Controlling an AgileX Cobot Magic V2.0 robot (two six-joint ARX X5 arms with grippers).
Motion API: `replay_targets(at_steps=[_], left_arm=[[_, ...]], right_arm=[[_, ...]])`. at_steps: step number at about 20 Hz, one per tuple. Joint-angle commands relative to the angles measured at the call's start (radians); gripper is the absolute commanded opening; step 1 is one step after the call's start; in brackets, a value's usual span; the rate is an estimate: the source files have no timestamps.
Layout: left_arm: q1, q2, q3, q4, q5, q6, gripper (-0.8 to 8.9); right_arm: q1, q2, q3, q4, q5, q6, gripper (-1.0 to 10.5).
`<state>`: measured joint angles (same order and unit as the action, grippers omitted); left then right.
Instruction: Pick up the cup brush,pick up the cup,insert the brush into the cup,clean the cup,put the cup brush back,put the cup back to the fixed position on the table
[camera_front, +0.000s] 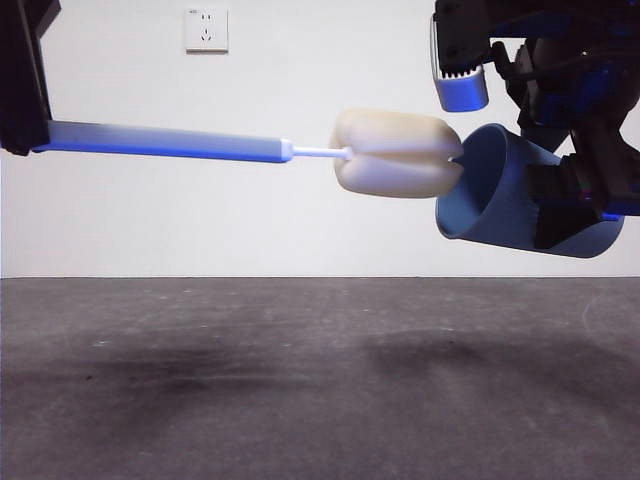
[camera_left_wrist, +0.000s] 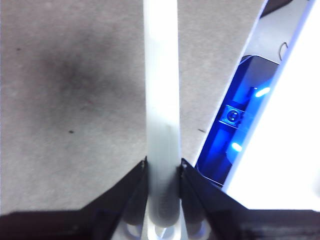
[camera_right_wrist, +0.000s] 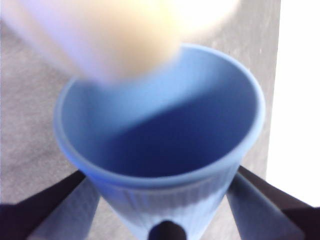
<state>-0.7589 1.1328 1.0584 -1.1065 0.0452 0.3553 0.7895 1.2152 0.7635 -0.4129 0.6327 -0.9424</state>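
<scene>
The left gripper (camera_left_wrist: 162, 175) clamps the cup brush (camera_front: 395, 152) level in the air, cream sponge at the mouth of the ribbed blue cup (camera_front: 515, 195), which the right gripper (camera_right_wrist: 165, 220) grips tilted above the table (camera_front: 300, 400).

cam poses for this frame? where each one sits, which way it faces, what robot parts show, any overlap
Front: low at table height, looking level across to the wall; left gripper and right gripper come in at the sides.
Left wrist: on the left arm, looking along the cup brush handle over the table; own jaws clamp it.
Right wrist: on the right arm, looking into the cup mouth; own jaws flank it.
Shared: the sponge head at the cup rim, front and right wrist.
</scene>
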Motion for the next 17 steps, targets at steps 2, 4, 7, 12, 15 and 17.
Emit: replay_targets(at_steps=[2,4,7,12,15,17], left_arm=[[-0.029,0.036,-0.003,0.006,0.008,-0.015,-0.09],[-0.039,0.063,-0.003,0.016,0.009,-0.020,-0.09],[-0.055,0.090,-0.003,0.067,0.010,-0.049,-0.09],[-0.073,0.112,-0.003,0.111,0.015,-0.069,-0.09],[-0.083,0.120,-0.003,0.122,0.016,-0.073,-0.09],[-0.093,0.121,-0.003,0.131,0.017,-0.085,-0.09]], right_arm=[[0.041,0.002,0.005,0.006,0.005,-0.046,-0.2],[0.072,0.008,0.005,0.004,0.005,-0.047,-0.2],[0.114,0.023,0.005,-0.026,0.005,-0.046,-0.2],[0.201,0.057,0.005,-0.029,0.003,-0.046,-0.2],[0.238,0.085,0.005,-0.014,0.002,-0.046,-0.2],[0.256,0.105,0.005,-0.002,0.002,-0.044,-0.2]])
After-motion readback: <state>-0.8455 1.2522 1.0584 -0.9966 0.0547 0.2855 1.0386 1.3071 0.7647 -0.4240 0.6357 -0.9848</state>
